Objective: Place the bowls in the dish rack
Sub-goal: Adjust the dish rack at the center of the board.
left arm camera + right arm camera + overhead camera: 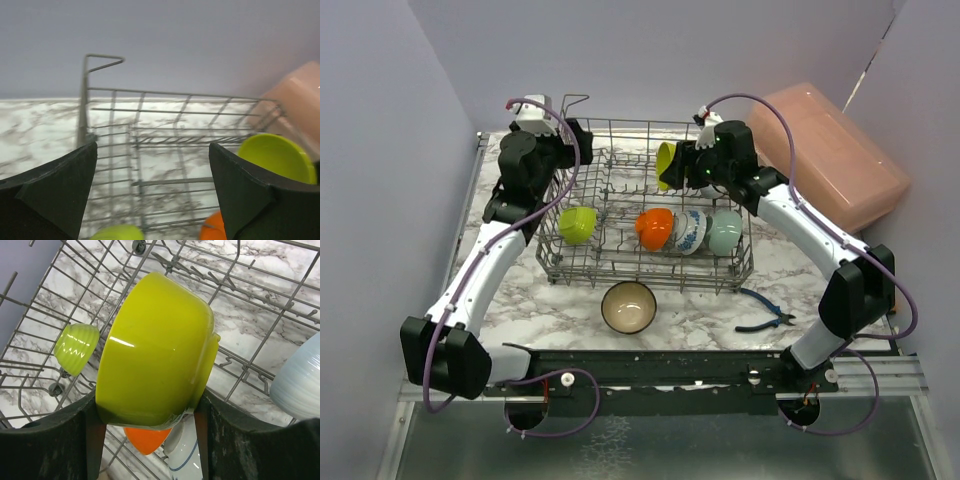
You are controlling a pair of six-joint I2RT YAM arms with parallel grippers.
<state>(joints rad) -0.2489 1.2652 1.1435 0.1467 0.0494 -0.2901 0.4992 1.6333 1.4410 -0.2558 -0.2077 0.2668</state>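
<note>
The right tool (150, 402) pinched the yellow-green bowl (155, 350) between its fingers, holding it tipped on edge above the back of the dish rack (620, 270). The left tool (152, 167) hung spread wide and empty over the rack's far-left corner (near the raised loop). Inside the rack, a lime green bowl (577, 224) lay at the left, while an orange bowl (654, 228), a blue-patterned white bowl (690, 231) and a mint green bowl (725, 231) stood in a row toward the front right. A beige bowl (628, 307) sat upright on the marble surface (550, 310), just in front of the rack.
</note>
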